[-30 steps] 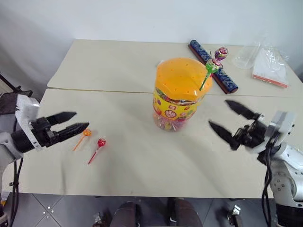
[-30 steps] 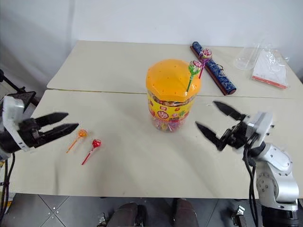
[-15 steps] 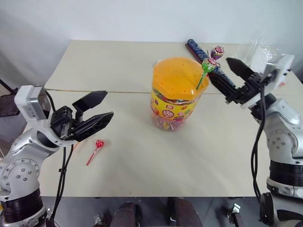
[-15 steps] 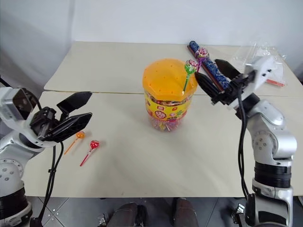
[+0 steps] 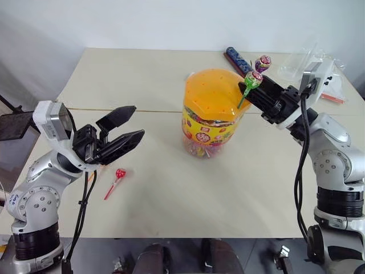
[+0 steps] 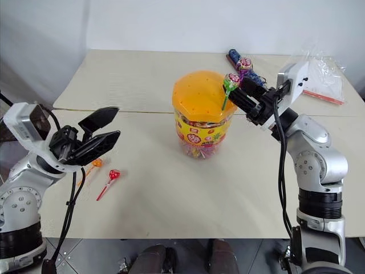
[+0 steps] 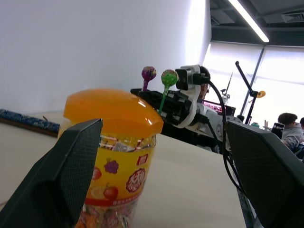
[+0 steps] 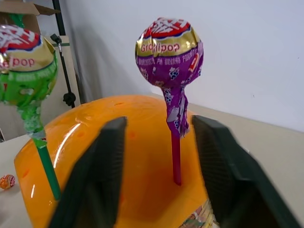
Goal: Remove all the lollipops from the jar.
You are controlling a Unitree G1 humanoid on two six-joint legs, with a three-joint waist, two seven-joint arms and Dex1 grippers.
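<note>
Jar [image 5: 212, 111] mid-table; purple lollipop [image 8: 169, 50] and green lollipop [image 8: 23, 61] stand in lid holes. Right gripper [image 8: 164, 161] fingers apart, straddling purple stick, not clamped. Left gripper [image 5: 126, 130] spread wide, beside jar. Lollipop light, wrapper slippery, head likely brittle: pinch stiff thin stick low near lid.

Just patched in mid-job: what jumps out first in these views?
The big clear plastic jar with the orange lid at mid-table, with a green-wrapped lollipop and a purple-wrapped lollipop standing in it. The right gripper straddles the purple one's stick without touching. A red-wrapped lollipop lies near the left gripper.
</note>
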